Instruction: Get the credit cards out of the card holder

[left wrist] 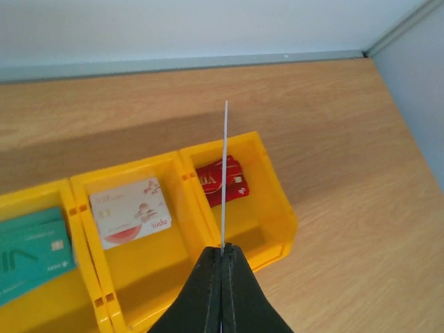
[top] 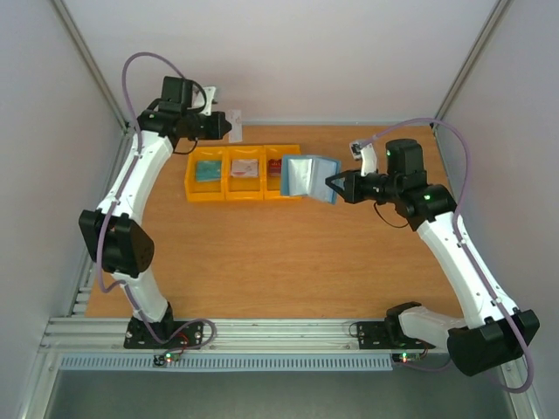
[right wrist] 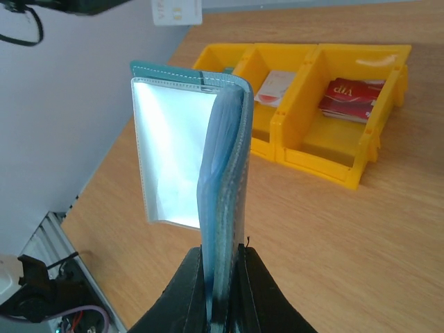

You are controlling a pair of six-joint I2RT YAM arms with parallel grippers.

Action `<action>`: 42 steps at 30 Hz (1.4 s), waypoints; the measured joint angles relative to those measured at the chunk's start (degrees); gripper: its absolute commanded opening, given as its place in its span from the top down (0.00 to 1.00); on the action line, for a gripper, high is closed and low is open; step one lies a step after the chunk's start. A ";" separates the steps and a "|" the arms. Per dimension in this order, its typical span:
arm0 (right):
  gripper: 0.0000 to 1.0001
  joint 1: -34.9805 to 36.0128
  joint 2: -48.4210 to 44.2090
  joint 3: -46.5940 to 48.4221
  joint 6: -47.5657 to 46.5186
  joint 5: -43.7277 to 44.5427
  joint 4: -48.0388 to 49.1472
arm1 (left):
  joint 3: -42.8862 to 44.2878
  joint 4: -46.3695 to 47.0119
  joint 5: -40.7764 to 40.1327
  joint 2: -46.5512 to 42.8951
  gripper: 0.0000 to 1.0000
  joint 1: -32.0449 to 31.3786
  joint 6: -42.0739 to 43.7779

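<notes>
My right gripper (right wrist: 222,251) is shut on the lower edge of the teal-blue card holder (right wrist: 225,159) and holds it upright above the table, spread open with a clear inner sleeve (right wrist: 173,152) showing. From above, the card holder (top: 310,175) hangs at the right end of the bins. My left gripper (left wrist: 222,248) is shut on a thin whitish credit card (left wrist: 225,173), seen edge-on above the bins. That card (top: 235,122) sits near the back wall. Other credit cards lie in the bins: teal (left wrist: 31,253), whitish (left wrist: 130,211) and red (left wrist: 222,182).
Three joined yellow bins (top: 229,194) stand in a row at the back middle of the wooden table (top: 279,253). Pale walls close in the back and both sides. A metal rail (top: 218,336) runs along the near edge by the arm bases.
</notes>
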 measured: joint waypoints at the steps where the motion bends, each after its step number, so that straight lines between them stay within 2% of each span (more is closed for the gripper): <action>1: 0.99 0.00 -0.28 0.00 0.07 0.09 0.02 | -0.96 0.50 -0.31 -0.02 1.00 0.42 -1.57; 4: 0.99 0.00 -0.83 0.00 1.05 0.15 0.00 | -2.38 1.46 -1.97 0.55 1.00 1.33 -10.27; 9: 0.99 0.00 -0.92 0.00 4.81 0.72 -0.02 | 1.95 0.74 -6.88 4.83 1.00 1.01 -23.71; 13: 0.99 0.00 -1.92 -0.09 9.22 3.26 0.87 | 0.22 1.20 -9.77 5.27 1.00 0.72 -31.26; 18: 0.99 -0.04 -2.38 -0.17 14.60 7.15 0.96 | -3.63 3.87 -9.25 6.05 1.00 0.17 -37.79; 24: 0.99 -0.04 1.75 -3.30 19.87 5.49 0.24 | -10.14 5.79 -5.49 4.81 1.00 0.35 -39.12; 31: 0.99 -0.04 12.61 -8.96 21.57 -3.67 -0.98 | -17.18 5.03 2.21 -2.71 1.00 0.74 -38.97; 42: 0.99 -0.04 29.14 -14.14 16.37 -12.87 0.61 | -17.00 -3.17 8.61 -11.15 1.00 0.66 -34.64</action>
